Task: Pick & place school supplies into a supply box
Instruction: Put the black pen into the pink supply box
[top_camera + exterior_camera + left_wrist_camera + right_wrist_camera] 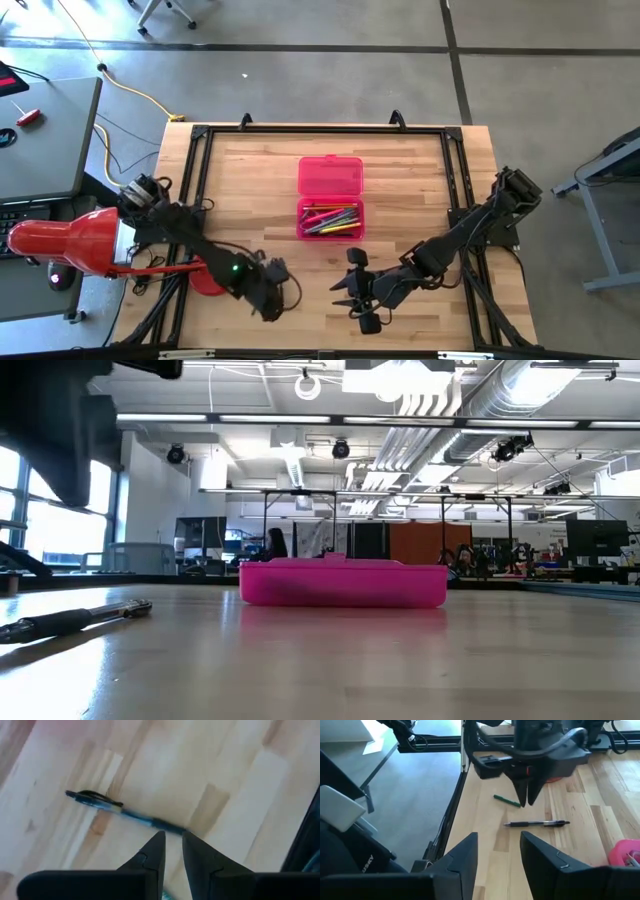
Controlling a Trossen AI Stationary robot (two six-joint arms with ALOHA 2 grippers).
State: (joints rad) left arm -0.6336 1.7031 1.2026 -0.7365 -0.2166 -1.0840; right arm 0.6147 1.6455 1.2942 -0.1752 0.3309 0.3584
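Hanging low over the wooden table [400,180], the left gripper [268,300] sat near the 7 o'clock part of the tabletop in the high view. Its two dark fingers [155,851] pointed down with only a thin gap between them. They held nothing. A black pen [125,812] lay flat on the wood just past the fingertips, not touching them. The right wrist view showed the same pen [536,824] lying near a small green pen [507,800], with the left gripper [527,800] hanging above them, its tip next to the green pen.

The right gripper [355,290] waited near 5 o'clock. Its fingers [465,854] were partly open and empty.

The pink supply box [330,198] sat in the middle of the table with its lid folded back toward 12 o'clock. Yellow, orange and red pens and pencils [331,220] lay inside its near half. From table height the box [343,582] stood well behind the black pen [75,620], which lay toward 9 o'clock.

A red round disc [205,281] lay at the table's edge toward 8 o'clock, partly hidden by the left arm.
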